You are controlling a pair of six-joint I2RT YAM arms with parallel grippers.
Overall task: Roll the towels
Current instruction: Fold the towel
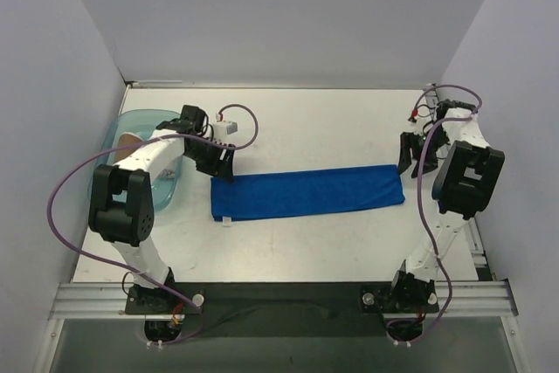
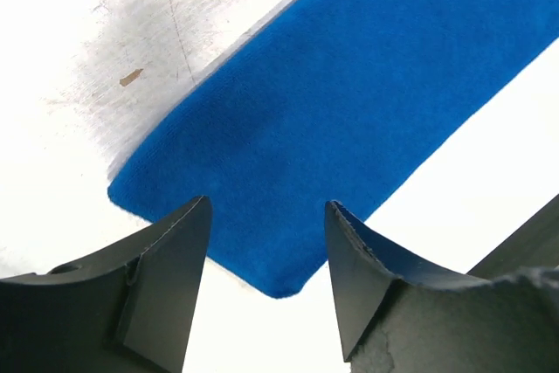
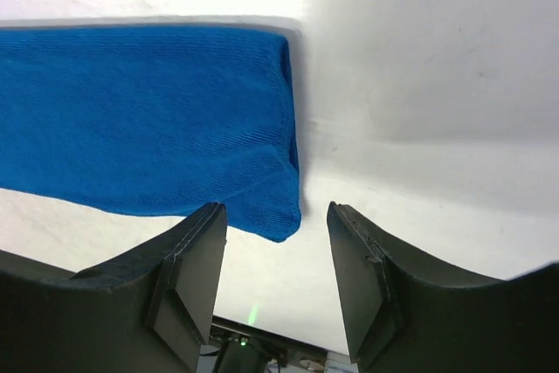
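Top external: flat royal-blue towel strip (image 1: 306, 192) (white tag (image 1: 226, 220), left end) between left hand (image 1: 224, 170) and right hand (image 1: 407, 160), both spread.

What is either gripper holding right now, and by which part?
Nothing. The left gripper and the right gripper are both open, one at each end of the towel, neither clamping it.

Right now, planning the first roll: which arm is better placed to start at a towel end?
Probably left: the left pincer, open, frames a corner with more of the towel between its fingers; the right pincer, also open, frames only a corner.
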